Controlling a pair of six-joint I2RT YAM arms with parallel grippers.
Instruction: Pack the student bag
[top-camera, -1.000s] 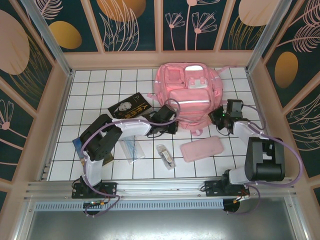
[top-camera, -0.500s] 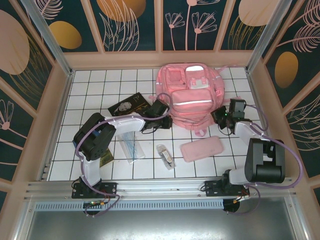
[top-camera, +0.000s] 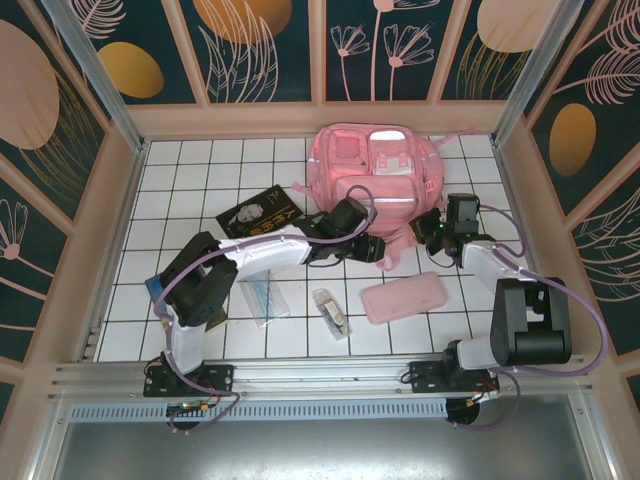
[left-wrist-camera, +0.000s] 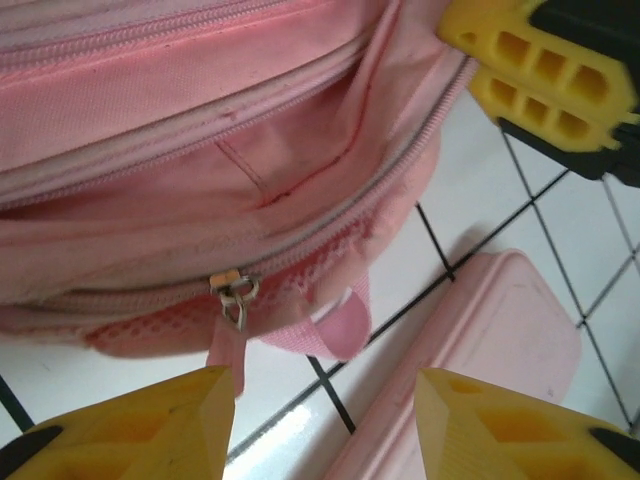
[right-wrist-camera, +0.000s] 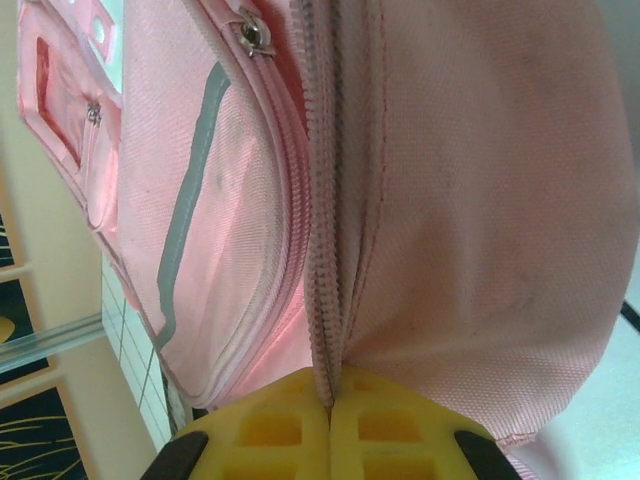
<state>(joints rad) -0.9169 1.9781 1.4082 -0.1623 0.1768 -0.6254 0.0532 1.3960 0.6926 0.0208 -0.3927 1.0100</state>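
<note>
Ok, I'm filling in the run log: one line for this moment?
student bag: zip open | left gripper: open, facing the opening | right gripper: shut on its zip edge

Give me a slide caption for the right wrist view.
Right gripper shut on the zippered edge of the pink student bag.

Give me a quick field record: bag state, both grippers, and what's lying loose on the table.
bag: student bag, flat at the table's far middle, one compartment unzipped and gaping
left gripper: open, empty, facing that opening
right gripper: shut on the student bag's zipper edge
outside the bag: pink pencil case, black book, clear packet
</note>
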